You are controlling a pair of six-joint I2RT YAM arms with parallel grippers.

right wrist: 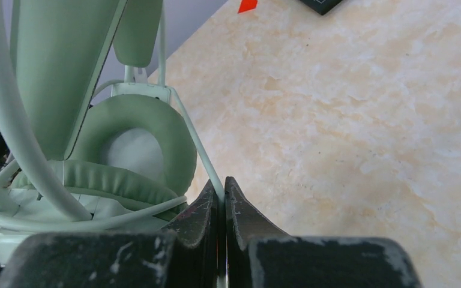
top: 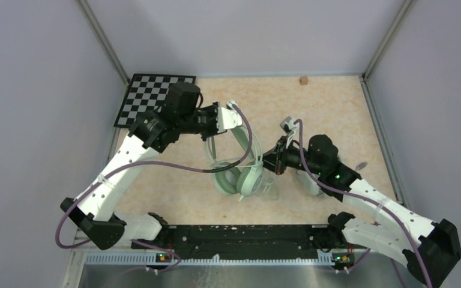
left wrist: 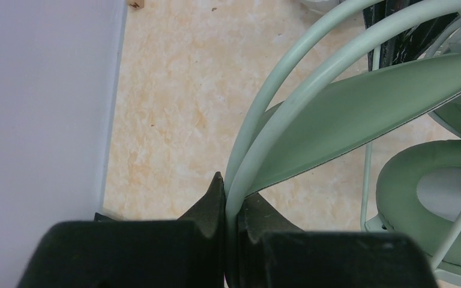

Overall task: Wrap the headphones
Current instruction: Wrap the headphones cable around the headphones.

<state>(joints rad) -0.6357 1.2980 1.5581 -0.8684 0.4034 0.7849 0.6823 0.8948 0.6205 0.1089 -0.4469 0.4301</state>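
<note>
From the overhead camera I am looking at the mint-green headphones [top: 240, 179] held up over the middle of the table [top: 336, 108]. Their cups are hanging toward the arm bases, and the headband [top: 243, 141] is arching away toward the back wall. The left gripper [top: 233, 120] is hanging over the table on the checkerboard [top: 150, 96] side and meeting the top of that headband. The right gripper [top: 274, 161] is raised well above the table, just beside the cups on their right. A small brown block [top: 304, 80] is lying at the far edge, well apart from everything else. The cups are not touching the table.

On the left wrist camera I am seeing the fingers [left wrist: 211, 207] gripping the pale tube [left wrist: 243, 171] of the headband, clenched tight around it. The wide green strap [left wrist: 360, 114] is fanning out beyond, and one ear cushion [left wrist: 396, 186] is showing at the right.

On the right wrist camera the jaws are pinching the thin pale-green cable [right wrist: 196, 141], with no gap showing between them. The cable is running from the fingertips up to the cup's bracket. A round cushion is sitting just left of the pinch, and more cable is looping beneath it.
</note>
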